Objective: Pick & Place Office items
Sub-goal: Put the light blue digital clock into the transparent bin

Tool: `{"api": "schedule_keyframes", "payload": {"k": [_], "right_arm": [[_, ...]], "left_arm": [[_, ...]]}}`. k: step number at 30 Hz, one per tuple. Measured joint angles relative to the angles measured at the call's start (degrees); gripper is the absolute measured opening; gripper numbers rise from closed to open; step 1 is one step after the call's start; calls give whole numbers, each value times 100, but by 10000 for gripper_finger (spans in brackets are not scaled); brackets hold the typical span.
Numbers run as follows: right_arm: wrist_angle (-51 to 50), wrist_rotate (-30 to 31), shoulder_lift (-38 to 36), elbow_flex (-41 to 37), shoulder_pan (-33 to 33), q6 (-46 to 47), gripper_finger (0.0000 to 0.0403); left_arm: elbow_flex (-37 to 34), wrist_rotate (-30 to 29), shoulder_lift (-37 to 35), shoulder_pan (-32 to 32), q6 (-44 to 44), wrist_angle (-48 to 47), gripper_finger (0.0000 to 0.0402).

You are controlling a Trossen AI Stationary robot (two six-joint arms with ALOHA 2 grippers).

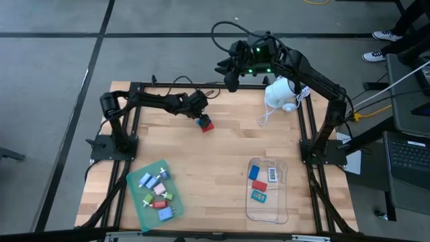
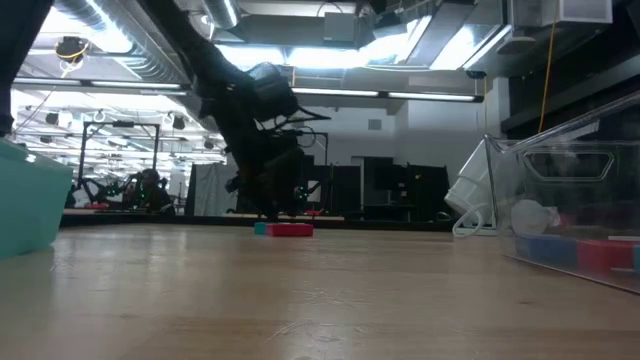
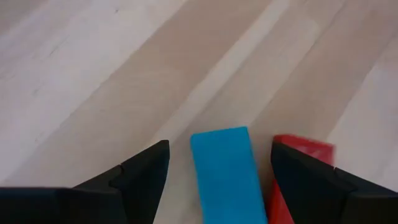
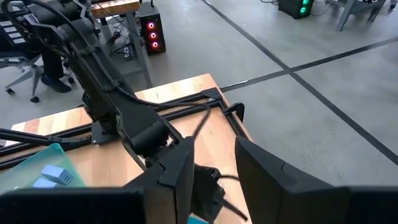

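Blue piece point(image 3: 225, 174) between open left end effector point(image 3: 219, 169)

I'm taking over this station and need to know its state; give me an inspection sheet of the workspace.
Surface: wooden table, bare in the middle.
Job's things: blue piece and red piece side by side near the far edge; more pieces in the green tray and the clear tray.
Clutter: white corded device at the far right corner.
Grippers: left gripper open, its jaws either side of the blue piece; right gripper raised beyond the far edge, holding nothing.
Cables: the device's white cord lies on the table.
Surroundings: person's shoes, laptop.
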Motion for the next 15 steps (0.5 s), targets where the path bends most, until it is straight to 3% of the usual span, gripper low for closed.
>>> {"api": "schedule_keyframes", "payload": {"k": [15], "right_arm": [[-18, -2, 0, 0, 2, -52, 121]], "left_arm": [[210, -25, 307, -113, 253, -720, 275]]}}
